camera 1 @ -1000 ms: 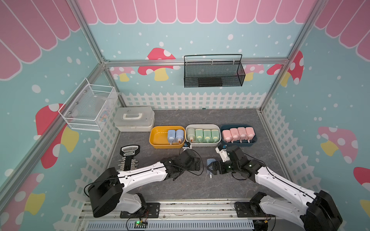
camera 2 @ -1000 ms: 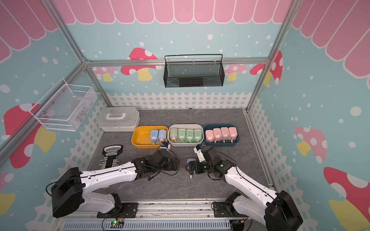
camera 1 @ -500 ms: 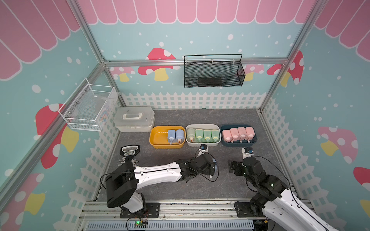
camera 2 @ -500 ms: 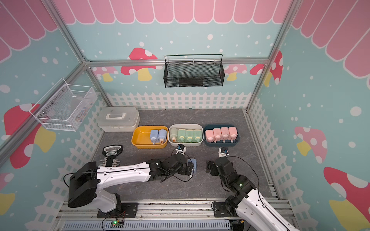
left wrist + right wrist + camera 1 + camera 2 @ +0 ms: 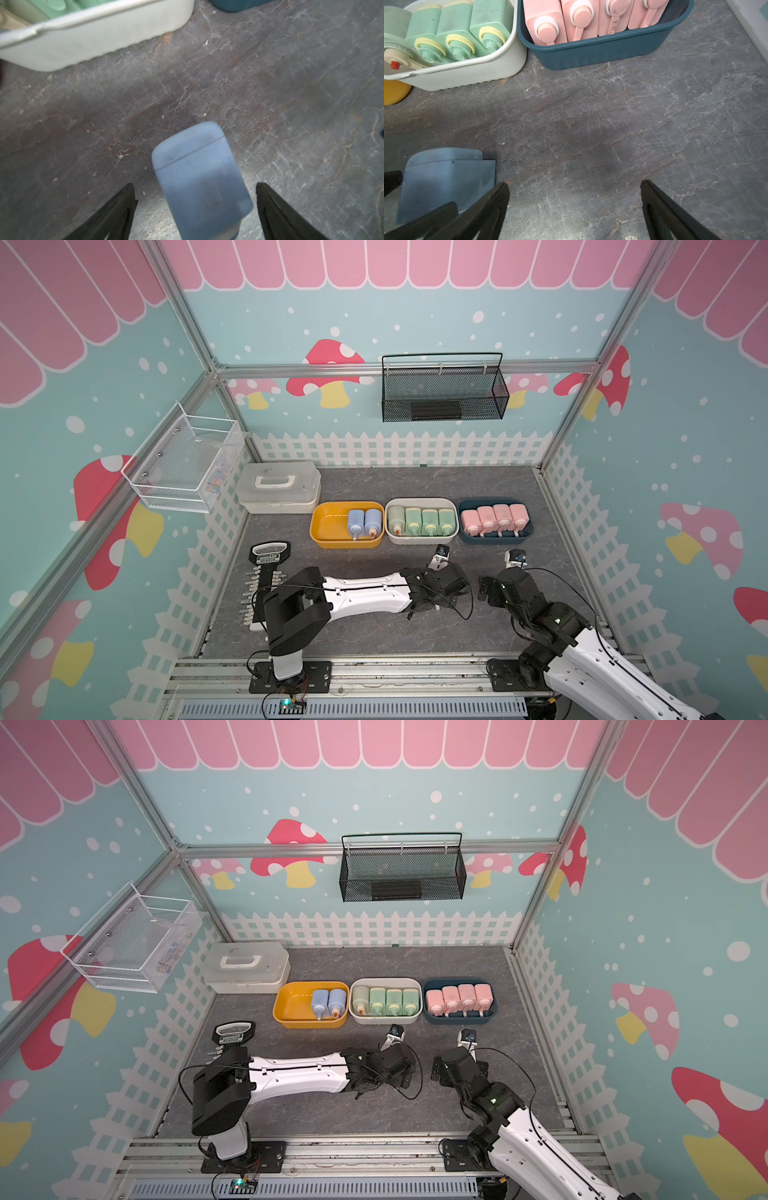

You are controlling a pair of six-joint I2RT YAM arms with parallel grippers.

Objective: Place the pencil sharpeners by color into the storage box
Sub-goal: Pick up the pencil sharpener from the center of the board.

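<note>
Pastel mushroom-print walls (image 5: 415,302) around a dark stone-look counter (image 5: 374,639). Left fingers (image 5: 118,212) apart, straddling a loose blue sharpener (image 5: 199,178) lying flat on the counter; gap on each side, no contact visible. View blurred, sharpener's near end cut off by the frame. Right fingers (image 5: 662,207) spread wide, bare counter between, holding nothing. Right wrist view catches the same sharpener off to one side, dark finger parts overlapping it. In both top views it is hidden under the left arm (image 5: 365,593), and neither pair's opening reads there; right arm (image 5: 540,614) just beside. It sits near the counter's middle, just in front of the white bin (image 5: 422,538), apart from it. Bins in a row toward the back edge: yellow bin (image 5: 328,526), two blue sharpeners (image 5: 365,522) at the end nearest the white bin; white bin, four green sharpeners (image 5: 430,520), one paler; dark blue bin (image 5: 494,538), four pink sharpeners (image 5: 494,517). Right wrist view shows crank ends plainly, plus a red knob (image 5: 395,64) on the pale one. White lidded case (image 5: 278,487) in the back left corner. Bar tool (image 5: 266,572) along the left edge, partly behind the left arm. Black mesh basket (image 5: 442,393) on the back wall, white wire basket (image 5: 183,464) on the left wall.
</note>
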